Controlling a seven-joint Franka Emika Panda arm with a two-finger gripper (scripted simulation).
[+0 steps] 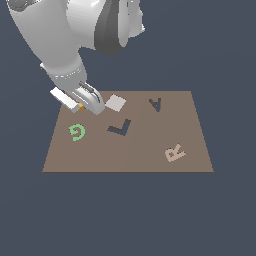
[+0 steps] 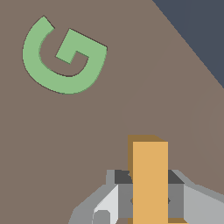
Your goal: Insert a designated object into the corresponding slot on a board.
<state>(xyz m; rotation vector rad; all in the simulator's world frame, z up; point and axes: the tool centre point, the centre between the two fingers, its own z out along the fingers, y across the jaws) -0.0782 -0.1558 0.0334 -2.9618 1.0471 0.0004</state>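
The gripper [image 1: 85,103] is clamped on the orange L piece [image 2: 150,181] near the brown board's [image 1: 150,157] far edge, beyond the green G [image 1: 77,132]. To seat it well, it should turn to match the navy L slot [image 1: 120,128] near the board's middle, then descend straight.

The board [image 1: 150,155] is flat around the gripper [image 1: 80,106]; only the grey square [image 1: 115,102] lies just beside it, before the slot [image 1: 120,128].
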